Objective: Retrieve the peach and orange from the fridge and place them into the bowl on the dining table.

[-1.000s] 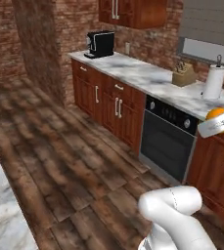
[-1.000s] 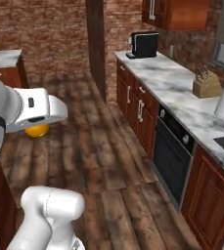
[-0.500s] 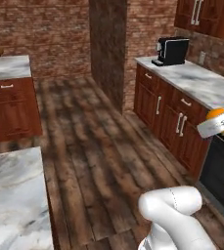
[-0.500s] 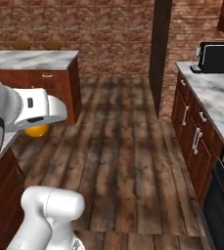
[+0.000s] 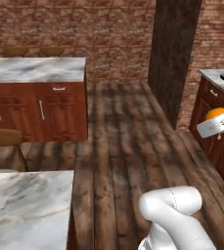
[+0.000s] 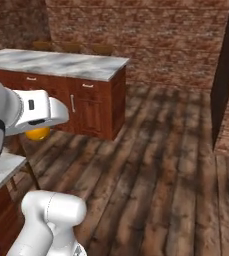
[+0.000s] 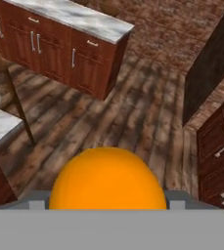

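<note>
The orange [image 7: 107, 180], a bright yellow-orange ball, sits between my gripper's [image 7: 107, 197] two fingers, and the gripper is shut on it. From the left base camera the orange [image 5: 214, 113] peeks out behind the white hand [image 5: 216, 123] at the right edge, well above the floor. The right base view has the orange [image 6: 37, 133] hanging just under the hand [image 6: 38, 125] at the left. Two marble tops on reddish wood bases are in view, one near [image 5: 25, 195] and one far [image 5: 35, 68]; I cannot tell which is the dining table. The peach, fridge and bowl are out of view.
A wooden chair [image 5: 3, 137] stands beside the near marble top. The far unit has drawers and doors with handles, and stools [image 5: 14, 51] behind it. A dark pillar [image 5: 174, 53] rises on the right, with wooden cabinets [image 7: 218, 156] beyond it. A plank floor [image 5: 118, 141] lies between.
The whole picture has swept sideways as the base turned left: the oven left the view, the wall counter and coffee machine now show only at the right edge of the left base view, and the marble-topped units came in. The orange stays in the gripper.
</note>
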{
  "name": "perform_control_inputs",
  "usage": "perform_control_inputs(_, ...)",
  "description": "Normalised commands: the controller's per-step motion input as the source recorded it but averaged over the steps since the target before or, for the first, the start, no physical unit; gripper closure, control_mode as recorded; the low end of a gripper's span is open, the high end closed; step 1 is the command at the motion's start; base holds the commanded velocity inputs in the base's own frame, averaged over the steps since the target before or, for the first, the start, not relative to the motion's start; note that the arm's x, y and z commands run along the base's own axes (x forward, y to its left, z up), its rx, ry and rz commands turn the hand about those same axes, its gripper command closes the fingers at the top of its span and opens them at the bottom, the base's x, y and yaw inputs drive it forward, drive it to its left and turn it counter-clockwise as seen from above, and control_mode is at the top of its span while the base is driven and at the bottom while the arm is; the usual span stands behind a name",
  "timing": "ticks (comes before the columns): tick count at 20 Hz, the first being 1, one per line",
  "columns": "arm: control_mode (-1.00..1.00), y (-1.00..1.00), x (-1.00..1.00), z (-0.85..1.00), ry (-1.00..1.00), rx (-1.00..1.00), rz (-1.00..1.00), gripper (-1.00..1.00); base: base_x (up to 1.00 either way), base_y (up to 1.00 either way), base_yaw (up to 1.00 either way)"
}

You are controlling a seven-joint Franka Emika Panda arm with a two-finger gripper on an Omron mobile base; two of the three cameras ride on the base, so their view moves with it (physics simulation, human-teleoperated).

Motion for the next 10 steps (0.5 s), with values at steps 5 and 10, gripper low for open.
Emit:
perform_control_inputs(5, 1.00, 0.00, 0.00, 0.00, 0.00, 0.00, 0.00, 1.00, 1.00, -0.22, 0.32)
perform_control_inputs(10, 1.00, 0.00, 0.00, 0.00, 0.00, 0.00, 0.00, 1.00, 1.00, -0.07, 0.37)
